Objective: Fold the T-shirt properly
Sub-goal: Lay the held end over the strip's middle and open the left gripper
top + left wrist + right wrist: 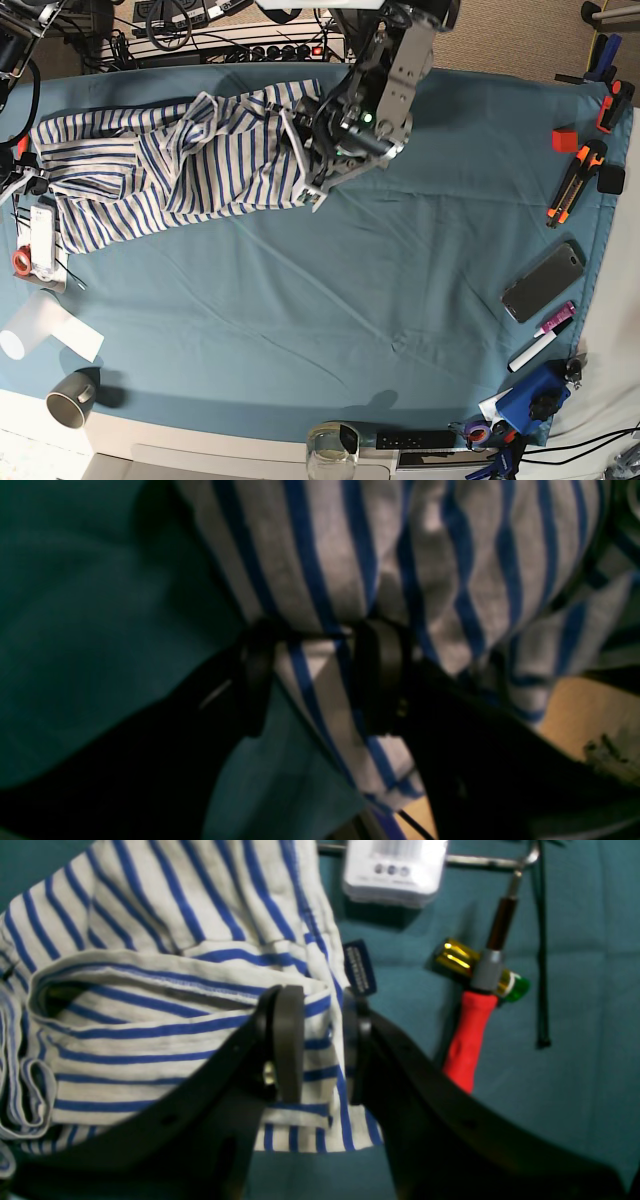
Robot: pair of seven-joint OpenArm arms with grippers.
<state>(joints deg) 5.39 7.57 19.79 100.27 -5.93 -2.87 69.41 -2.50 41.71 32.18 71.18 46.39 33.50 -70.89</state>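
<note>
We see the soft, rumpled striped T-shirt (pixel 170 165) on the teal surface (pixel 330 300), both left gripper (pixel 315 675) and right gripper (pixel 320 1040) still part open at its cloth.

A teal tablecloth (pixel 330 300) covers nearly the whole table, lying smooth apart from a few shallow creases near its middle. Along the near edge the cloth stops and a pale tabletop strip (pixel 200 455) shows beneath it. Beyond the far edge sits a tangle of black cables and a power strip (pixel 255 45) with a small red light. At the upper right corner a patch of beige floor (pixel 520 35) is visible. Light falls evenly from above, leaving only soft shadows on the cloth, while the close views at the table's edges look much dimmer.
</note>
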